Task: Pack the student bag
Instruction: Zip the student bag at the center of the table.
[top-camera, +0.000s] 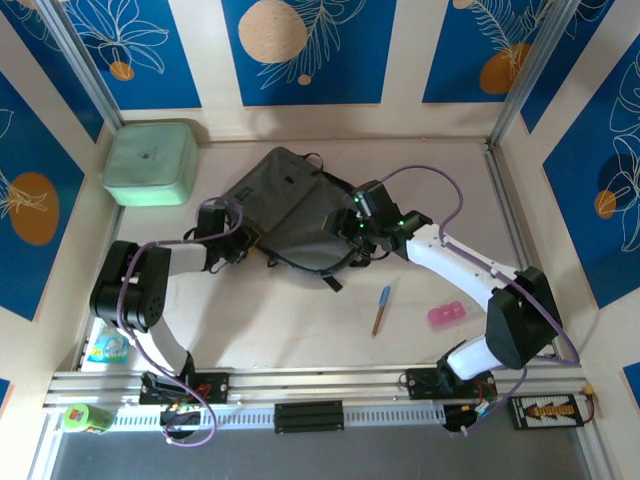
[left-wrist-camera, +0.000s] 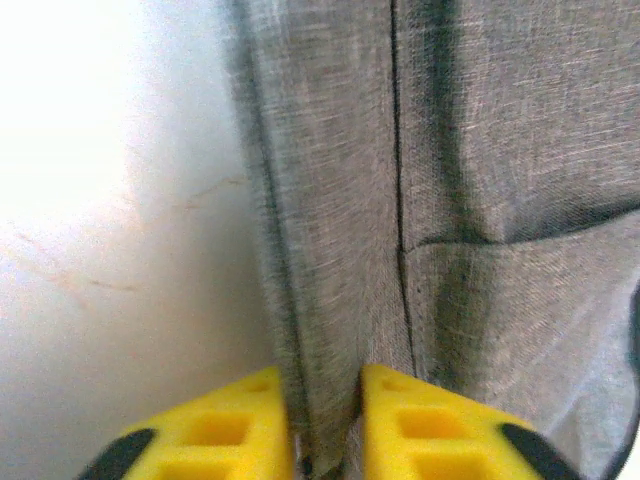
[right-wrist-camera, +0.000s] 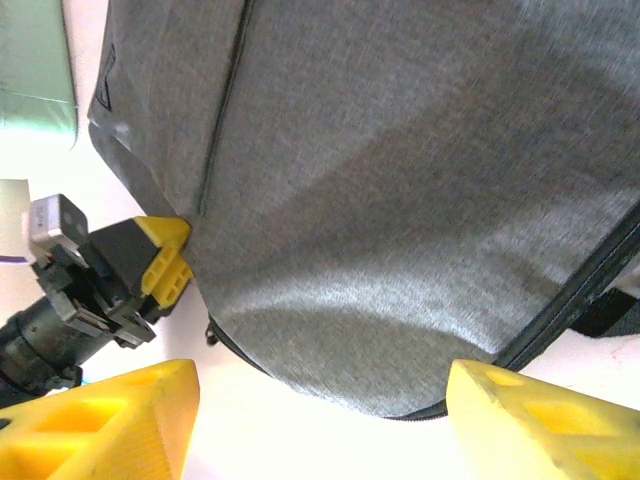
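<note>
The student bag (top-camera: 290, 210), dark grey fabric with black straps, lies flat in the middle of the table. My left gripper (top-camera: 238, 246) is at the bag's left edge. In the left wrist view its yellow fingers (left-wrist-camera: 415, 420) are pinched on a fold of the grey fabric (left-wrist-camera: 450, 200). My right gripper (top-camera: 352, 232) hovers over the bag's right side and is open. In the right wrist view its fingertips (right-wrist-camera: 530, 420) stand wide apart over the bag's rounded edge (right-wrist-camera: 400, 200) and zipper, holding nothing. The left gripper (right-wrist-camera: 165, 260) shows there too, at the bag's edge.
A mint-green rounded box (top-camera: 150, 162) stands at the back left. A blue pen (top-camera: 381, 309) and a pink eraser-like block (top-camera: 446, 315) lie on the table front right of the bag. A small colourful packet (top-camera: 107, 345) lies at the left edge.
</note>
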